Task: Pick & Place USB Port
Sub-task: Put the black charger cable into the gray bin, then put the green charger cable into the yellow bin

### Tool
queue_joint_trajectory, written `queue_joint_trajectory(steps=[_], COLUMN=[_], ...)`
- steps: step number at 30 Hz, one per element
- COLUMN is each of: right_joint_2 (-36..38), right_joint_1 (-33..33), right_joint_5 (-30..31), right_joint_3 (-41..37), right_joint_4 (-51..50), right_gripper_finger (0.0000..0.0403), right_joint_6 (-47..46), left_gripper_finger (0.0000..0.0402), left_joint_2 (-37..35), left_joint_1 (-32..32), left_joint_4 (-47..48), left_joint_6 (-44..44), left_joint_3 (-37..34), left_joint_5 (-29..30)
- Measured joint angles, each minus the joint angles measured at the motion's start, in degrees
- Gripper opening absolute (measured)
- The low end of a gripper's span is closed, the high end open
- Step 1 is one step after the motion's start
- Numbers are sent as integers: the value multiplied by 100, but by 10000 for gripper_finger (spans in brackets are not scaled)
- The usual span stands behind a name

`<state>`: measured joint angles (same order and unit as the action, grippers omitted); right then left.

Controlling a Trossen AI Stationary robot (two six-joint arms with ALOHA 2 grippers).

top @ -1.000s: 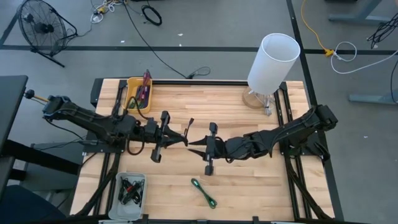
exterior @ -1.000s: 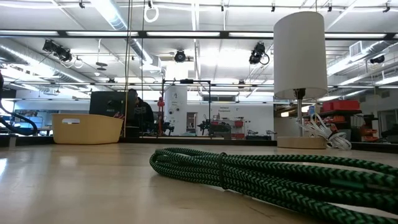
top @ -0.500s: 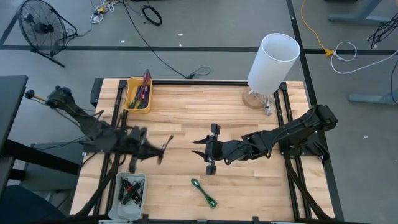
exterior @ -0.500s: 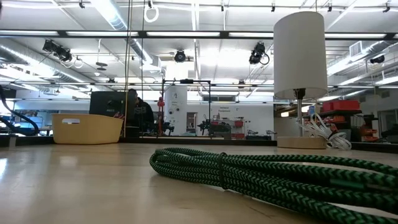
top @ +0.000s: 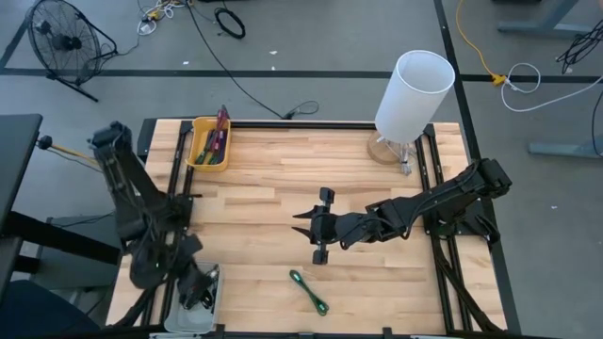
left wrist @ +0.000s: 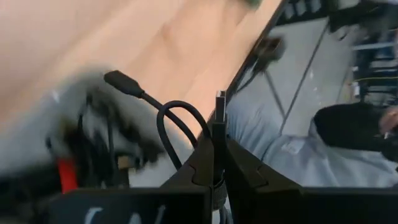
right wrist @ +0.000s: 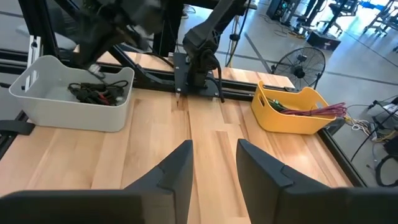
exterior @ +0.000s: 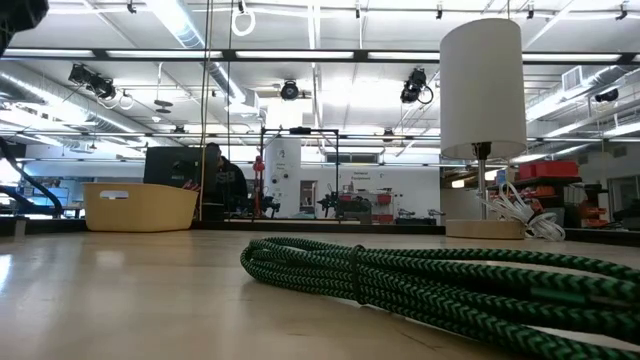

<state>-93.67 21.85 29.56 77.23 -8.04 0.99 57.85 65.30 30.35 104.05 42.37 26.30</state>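
Observation:
My left gripper is at the table's near-left corner, over the white bin, and is shut on a black USB cable. The bin holds a tangle of dark cables. My right gripper hovers open near the table's middle, its fingers pointing toward the left side and holding nothing. A coiled green braided cable lies on the table's near part, close to the low camera. My left gripper pinches the black USB cable between its two fingers, just behind one plug, which sticks out past the fingertips. The rest of the cable curls away in a loop to its other plug. It is held above the bin.
A yellow bin with cables stands at the far-left corner. A white-shaded lamp stands at the far right, with white cords at its base. Bare wood lies between the two grippers. A person shows far off in the room.
My left arm has swung from the table's middle toward the near-left corner and tipped down over the white bin, carrying the black cable with it. My right gripper has stayed open near the middle.

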Motion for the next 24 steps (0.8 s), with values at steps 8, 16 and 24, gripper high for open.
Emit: queue_joint_trajectory(steps=[8, 16, 24], right_joint_2=[0, 0, 0], right_joint_1=[-4, -4, -7], right_joint_5=[2, 39, 105], right_joint_3=[0, 0, 0], right_joint_4=[16, 27, 29], right_gripper_finger=[120, 120, 120], right_joint_6=[119, 123, 133], left_gripper_finger=[19, 23, 145], left_joint_2=[635, 886, 892], left_joint_1=[371, 371, 371], left_joint_4=[-41, 120, 189], left_joint_6=[1282, 1676, 1641], left_joint_3=[0, 0, 0], left_joint_5=[-696, -1132, -1336])
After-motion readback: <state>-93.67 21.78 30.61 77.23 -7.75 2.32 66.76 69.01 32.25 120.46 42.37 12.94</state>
